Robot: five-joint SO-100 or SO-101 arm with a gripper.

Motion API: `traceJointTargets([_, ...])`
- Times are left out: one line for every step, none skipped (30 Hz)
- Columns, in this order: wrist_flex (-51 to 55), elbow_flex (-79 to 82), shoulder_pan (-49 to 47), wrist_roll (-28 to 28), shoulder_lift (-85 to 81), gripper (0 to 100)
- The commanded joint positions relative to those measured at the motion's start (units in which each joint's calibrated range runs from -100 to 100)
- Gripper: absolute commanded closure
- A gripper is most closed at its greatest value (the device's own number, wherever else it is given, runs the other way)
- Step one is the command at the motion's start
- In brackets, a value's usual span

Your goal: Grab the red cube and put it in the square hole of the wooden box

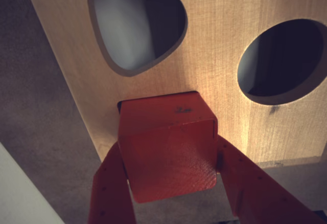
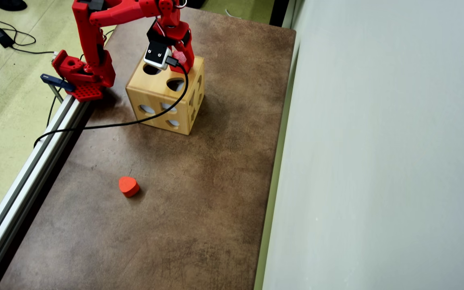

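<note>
— Gripping what, exactly?
— The gripper (image 1: 171, 175) has its two red fingers (image 1: 110, 191) clamped on the red cube (image 1: 168, 147), right over the wooden box (image 1: 219, 55) top.
— And the square hole?
— Mostly hidden behind the cube; the heart cutout (image 1: 135, 22) and round cutout (image 1: 281, 60) sit beyond. An orange heart block (image 2: 128, 186) lies well apart on the table (image 2: 199, 193).

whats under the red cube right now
In the wrist view the red cube, held in the gripper, sits over the wooden box top face. A dark sliver at its far edge suggests the square hole; the rest is covered.
</note>
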Motion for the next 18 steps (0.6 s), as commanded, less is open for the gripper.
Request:
traceJointTargets([-0.6,-2.2,0.6,-0.1,-2.0,77])
traceJointTargets([-0.9,-3.2,0.6,-0.1,-2.0,77])
traceJointTargets([-1.0,-4.2,0.6,0.0,-2.1,77])
traceJointTargets([-0.6,-5.3,0.6,0.0,-2.1,77])
traceJointTargets([-0.2,-6.2,0.6,0.0,-2.2,77])
traceJointTargets([-0.2,-6.3,0.6,0.0,-2.4,77])
traceJointTargets([-0.2,-6.3,0.5,0.2,-2.5,76])
traceJointTargets([-0.2,-6.4,0.5,0.7,-2.5,76])
traceJointTargets([-0.2,-6.6,0.5,1.6,-2.5,76])
traceJointTargets([-0.2,-6.9,0.5,2.5,-2.5,76])
traceJointTargets([-0.2,-6.9,0.5,3.0,-2.5,76])
traceJointTargets([-0.2,-6.5,0.5,3.8,-2.5,76])
traceJointTargets([-0.2,-6.4,0.5,4.0,-2.5,76])
traceJointTargets([-0.2,-6.3,0.5,4.1,-2.5,77])
traceJointTargets([-0.2,-6.6,0.6,3.9,-2.5,77])
traceJointTargets([-0.2,-6.9,0.6,3.6,-2.5,77])
traceJointTargets([-0.2,-6.5,0.6,3.6,-2.5,77])
traceJointTargets([-0.2,-6.1,0.6,3.6,-2.5,77])
